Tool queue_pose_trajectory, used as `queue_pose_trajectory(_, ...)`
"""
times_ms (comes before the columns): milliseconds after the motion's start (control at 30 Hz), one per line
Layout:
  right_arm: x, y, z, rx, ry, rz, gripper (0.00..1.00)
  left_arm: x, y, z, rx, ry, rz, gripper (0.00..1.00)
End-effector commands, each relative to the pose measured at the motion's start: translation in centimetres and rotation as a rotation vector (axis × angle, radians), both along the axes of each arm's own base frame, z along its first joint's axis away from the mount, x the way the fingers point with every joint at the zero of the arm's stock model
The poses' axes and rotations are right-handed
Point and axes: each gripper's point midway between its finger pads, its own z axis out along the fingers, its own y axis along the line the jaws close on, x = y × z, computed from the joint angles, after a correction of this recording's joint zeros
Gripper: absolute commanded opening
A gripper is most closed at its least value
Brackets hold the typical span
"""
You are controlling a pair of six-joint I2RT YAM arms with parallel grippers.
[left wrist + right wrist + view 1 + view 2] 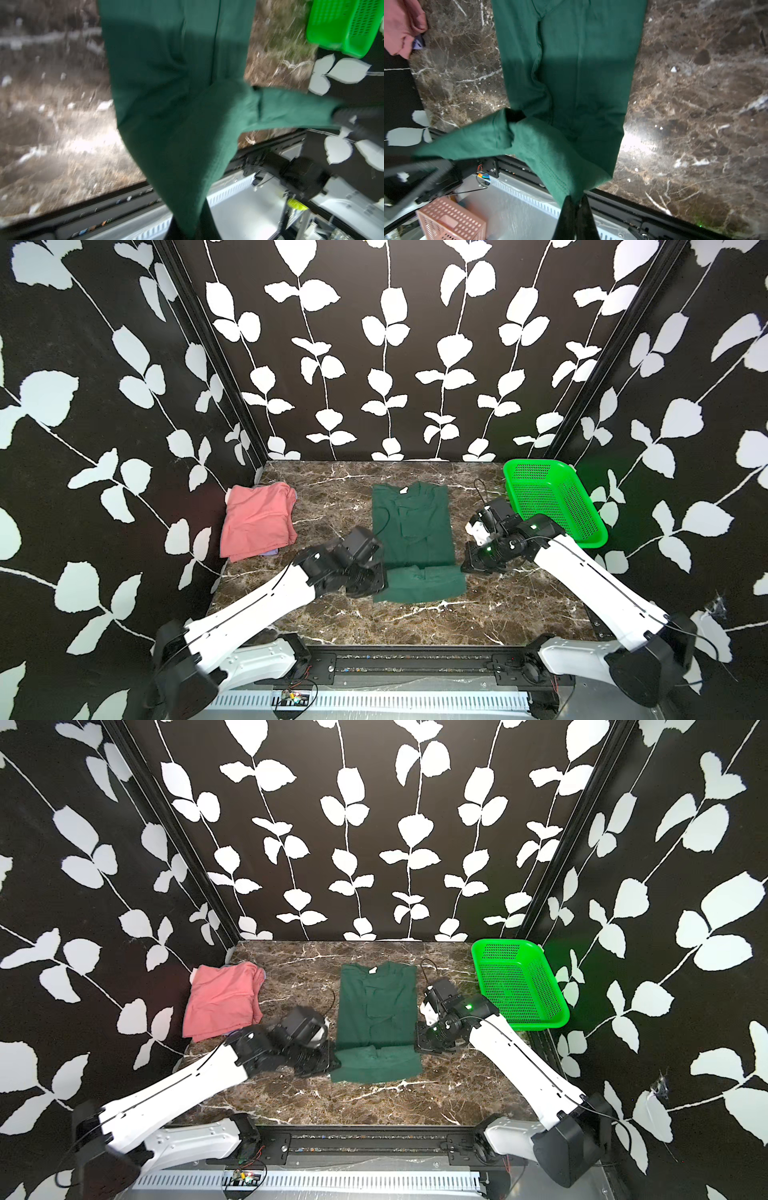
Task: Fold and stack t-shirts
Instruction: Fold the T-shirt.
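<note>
**Dark green t-shirt [411,526] pinched at both near hem corners**

It lies lengthwise mid-table [415,626], collar toward the back wall, with its near hem raised off the marble. The left gripper [190,226] is clamped on one hem corner and the right gripper [576,202] on the other. The folded salmon-pink t-shirt [257,518] sits at the back left over a lavender t-shirt [272,552], well apart from the green basket [552,497] at the back right

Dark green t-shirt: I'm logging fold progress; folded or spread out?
Partly folded: dark green t-shirt lies as a narrow strip; left gripper and right gripper pinch its lifted hem.
</note>
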Motion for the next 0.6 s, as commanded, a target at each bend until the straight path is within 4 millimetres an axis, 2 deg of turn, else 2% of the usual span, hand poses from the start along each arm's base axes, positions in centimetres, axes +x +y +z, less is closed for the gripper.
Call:
queue_pose_trajectory(0, 1.9, 0.4, 1.3, -0.018, -0.094, 0.055, 0.0, 3.1, -1.8, 2.4, -0.055, -0.081, -0.095, 0.0)
queue_pose_trajectory(100, 3.2, 0.3, 0.9, -0.052, -0.115, 0.07, 0.0, 5.6, -3.1, 2.6, -0.053, -0.076, -0.142, 0.0)
queue_pose_trajectory(167, 4.2, 0.6, 0.7, -0.066, -0.127, 0.08, 0.0, 6.4, -4.5, 2.5, -0.064, -0.06, -0.188, 0.0)
queue_pose_trajectory(200, 4.9, 0.8, 0.5, -0.069, -0.132, 0.086, 0.0, 7.6, -4.5, 2.5, -0.068, -0.055, -0.183, 0.0)
queue_pose_trajectory(233, 5.3, 0.8, 0.0, -0.076, -0.129, 0.089, 0.0, 7.9, -4.9, 2.4, -0.066, -0.049, -0.196, 0.0)
queue_pose_trajectory(267, 6.4, 1.3, 0.7, -0.065, -0.155, 0.088, 0.0, 8.2, -5.4, 2.3, -0.064, -0.04, -0.212, 0.0)
queue_pose_trajectory(333, 7.8, 1.8, 0.6, -0.058, -0.17, 0.093, 0.0, 8.6, -6.0, 2.0, -0.059, -0.023, -0.232, 0.0)
queue_pose_trajectory(433, 10.0, 2.0, -0.4, -0.076, -0.173, 0.101, 0.0, 9.0, -6.5, 2.0, -0.055, -0.011, -0.253, 0.0)
queue_pose_trajectory(567, 12.5, 1.2, -2.4, -0.164, -0.158, 0.124, 0.0, 9.0, -5.9, 1.8, -0.016, -0.007, -0.257, 0.0)
